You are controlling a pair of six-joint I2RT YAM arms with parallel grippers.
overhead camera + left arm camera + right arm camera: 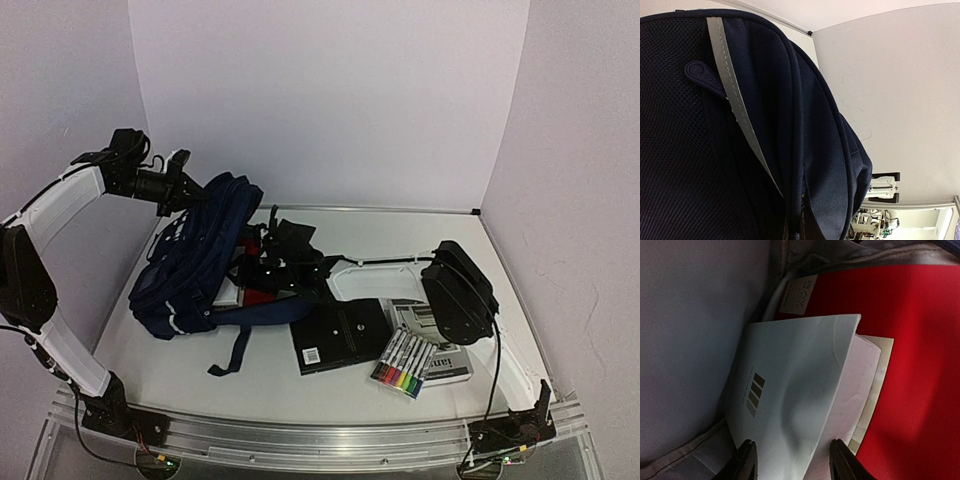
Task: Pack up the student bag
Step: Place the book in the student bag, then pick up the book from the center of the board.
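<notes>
Navy backpack [195, 270] lies on the left half of the table [250, 390], its top edge raised off the surface and its mouth facing right. The left gripper [185, 195] is at that raised top edge, jaws pressed together on the fabric. The left wrist view shows mostly cloth at close range: dark mesh, a grey stripe [735, 100] running down it and a dark zip pull [705, 77] beside the stripe.

The right arm reaches across the table into the open mouth of the backpack. Inside, the right gripper [795, 460] straddles the near edge of a white booklet [790, 390] printed with four brown bars. One of its fingers [746, 460] stands on each side of that edge, and it is hard to tell whether they press the booklet or only stand beside it. The booklet lies over a cream sheet [875, 390], and both rest against a red folder [920, 365], with pale grey lining to their left.

Out on the table, right of the backpack, lies a black notebook [340, 335]. Just beside it a pack of markers [403, 362] lies across a printed paper [445, 360]
</notes>
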